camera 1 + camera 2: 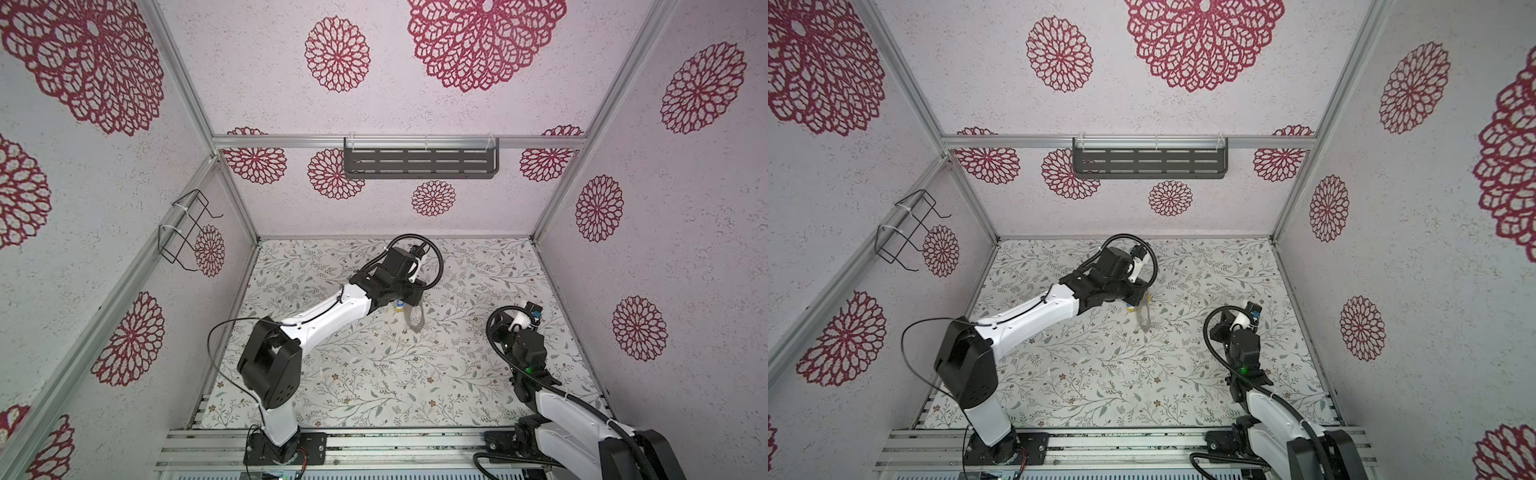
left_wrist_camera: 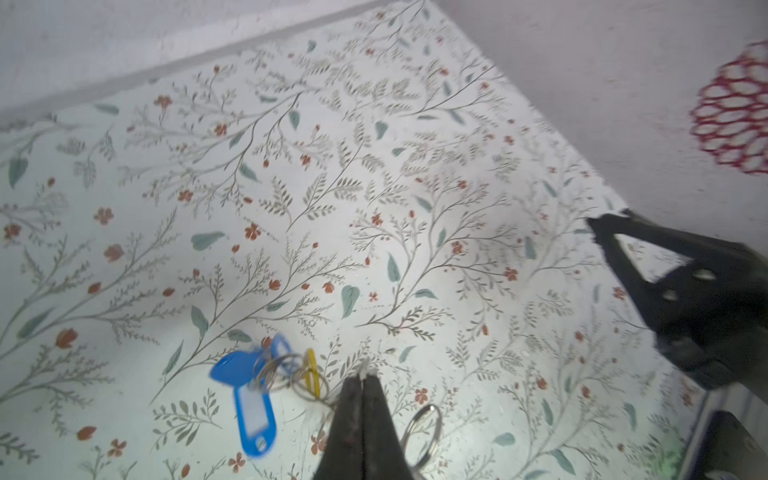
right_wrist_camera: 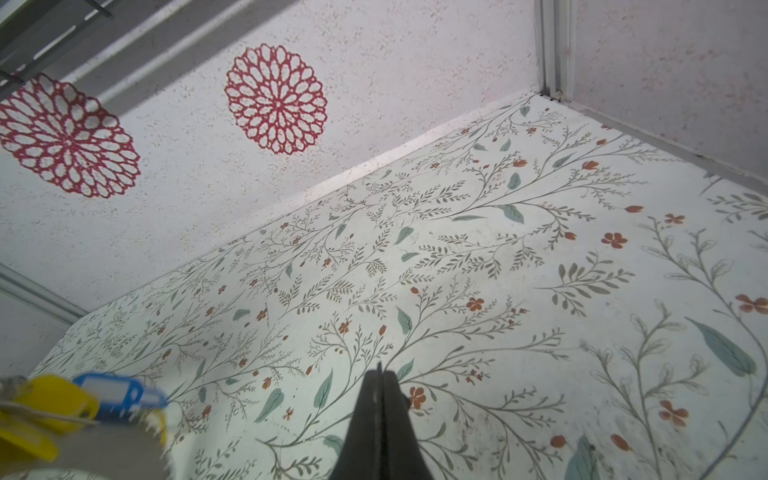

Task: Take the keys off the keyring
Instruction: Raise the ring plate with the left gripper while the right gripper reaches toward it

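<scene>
Floral tabletop (image 1: 374, 374), blue and yellow keys (image 2: 253, 411), pale walls (image 1: 374, 220) with red rosettes (image 1: 337, 54)

Light is bright and even, shadows faint. The keys (image 2: 251, 409) smear with motion blur in the left wrist view. In the right wrist view they and the keyring (image 3: 104, 451) beside them are out of focus. Far from the keys, both top views stretch the walls (image 1: 83, 208).

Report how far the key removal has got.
Done: nothing visibly; the blue and yellow keys bunch together at the keyring, none lying apart. In hand: the left gripper is shut beside them; what it pinches is unclear. The right gripper is shut, empty. Left: every key.
</scene>
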